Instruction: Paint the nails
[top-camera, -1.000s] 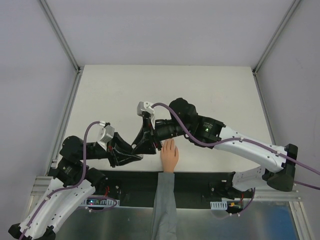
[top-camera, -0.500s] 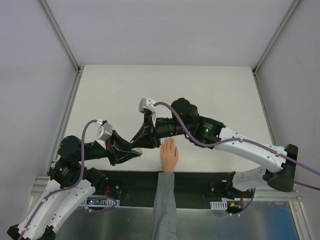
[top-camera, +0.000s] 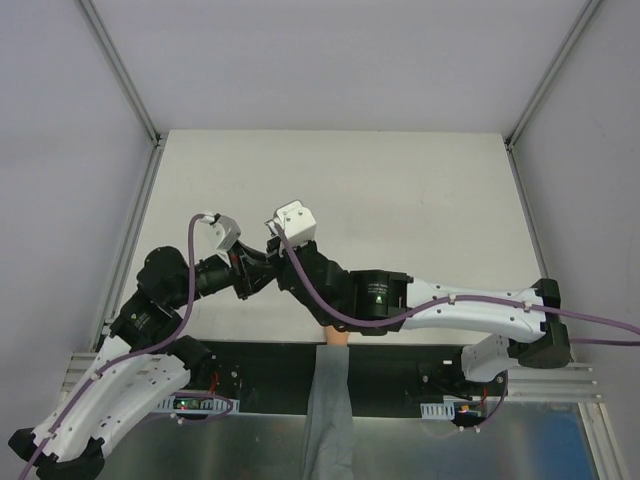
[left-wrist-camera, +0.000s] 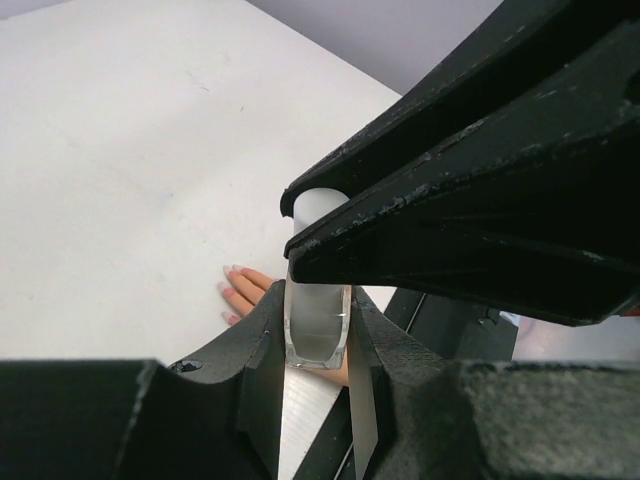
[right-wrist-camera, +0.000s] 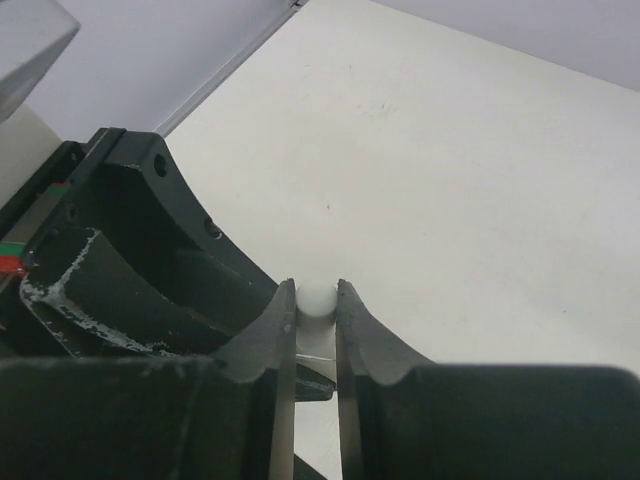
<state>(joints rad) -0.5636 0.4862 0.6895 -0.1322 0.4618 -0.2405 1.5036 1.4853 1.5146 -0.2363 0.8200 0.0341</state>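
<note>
Two grippers are brought together above the white table (top-camera: 420, 190), left of its middle. A small clear bottle (left-wrist-camera: 318, 318) is clamped between the jaws of the left gripper (left-wrist-camera: 318, 345). Its white cap (right-wrist-camera: 315, 298) is pinched by the closed jaws of the right gripper (right-wrist-camera: 315, 322). The nails (left-wrist-camera: 224, 288) are seen below the bottle, on a small hand (left-wrist-camera: 252, 292) laid flat near the table's front edge. From above, the hand is largely covered by the right arm (top-camera: 450, 305).

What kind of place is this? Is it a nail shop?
Probably a robot testing lab, not a shop: two black-and-white robot arms at a plain white tabletop, bare grey walls, and silver metal frame posts.
</note>
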